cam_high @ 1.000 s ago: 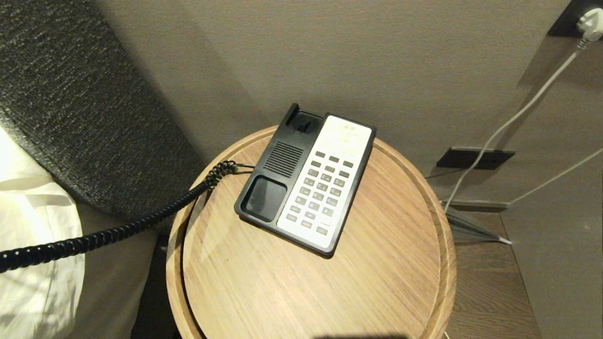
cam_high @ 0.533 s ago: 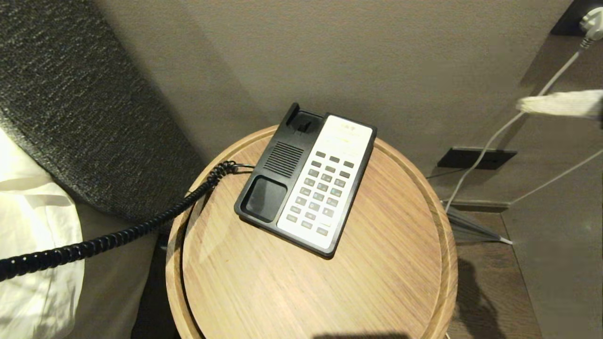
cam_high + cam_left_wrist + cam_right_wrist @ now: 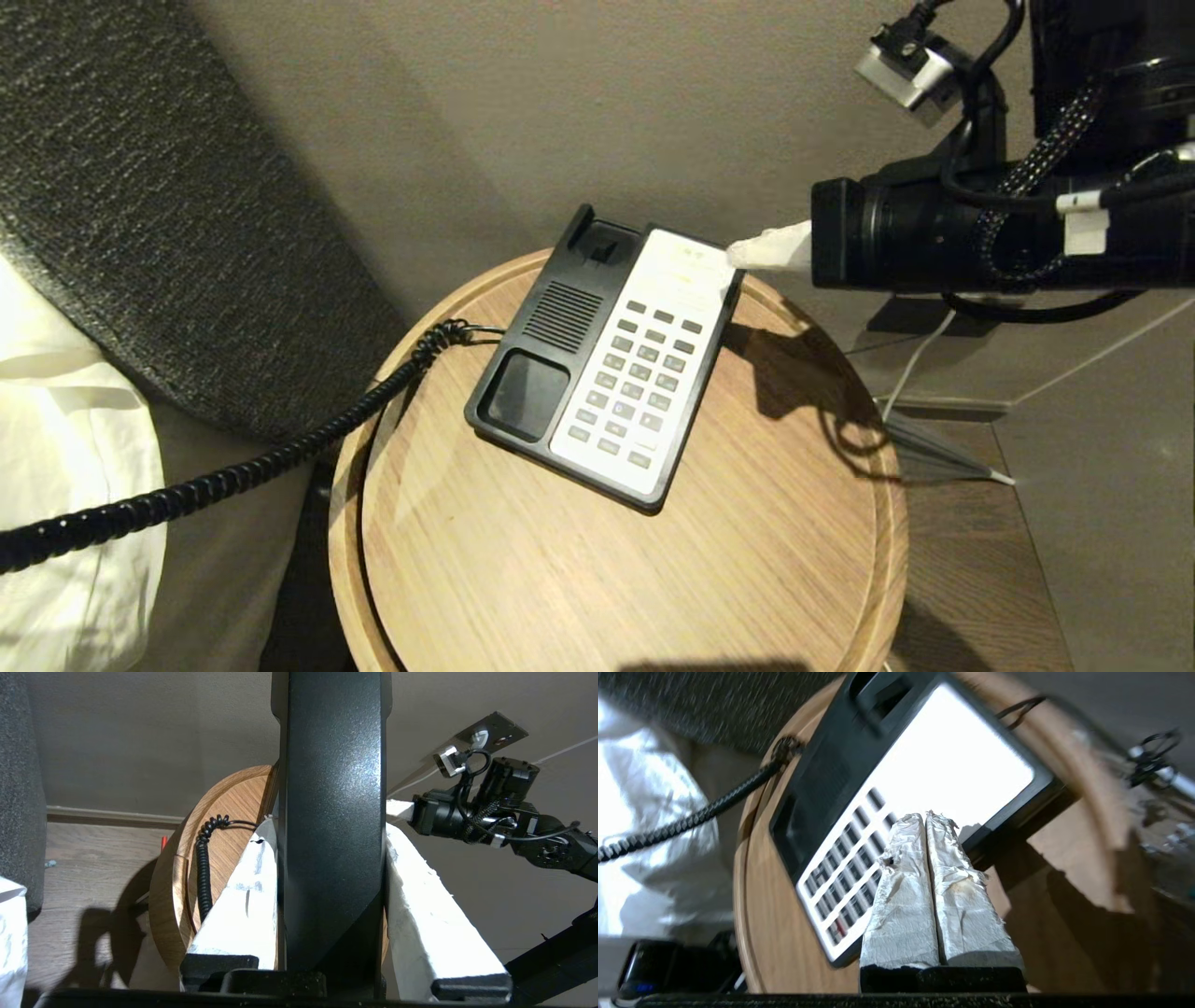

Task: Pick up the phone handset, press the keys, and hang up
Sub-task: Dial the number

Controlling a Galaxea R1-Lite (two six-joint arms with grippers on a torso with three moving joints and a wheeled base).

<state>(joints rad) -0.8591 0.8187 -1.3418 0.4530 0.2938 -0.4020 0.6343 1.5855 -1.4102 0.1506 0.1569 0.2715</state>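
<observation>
There is one phone (image 3: 607,359) on one round table (image 3: 747,560). One handset (image 3: 331,826) is up off the phone. One curly cord (image 3: 233,481) hangs off the table. Two grippers show: the left gripper (image 3: 329,858) and the right gripper (image 3: 927,826). One pillow (image 3: 65,485) lies nearby.

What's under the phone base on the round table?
The phone base lies flat on the round wooden table, with bare wood showing all round it. Its coiled cord runs off the left rim. Whatever lies beneath the base is covered.
</observation>
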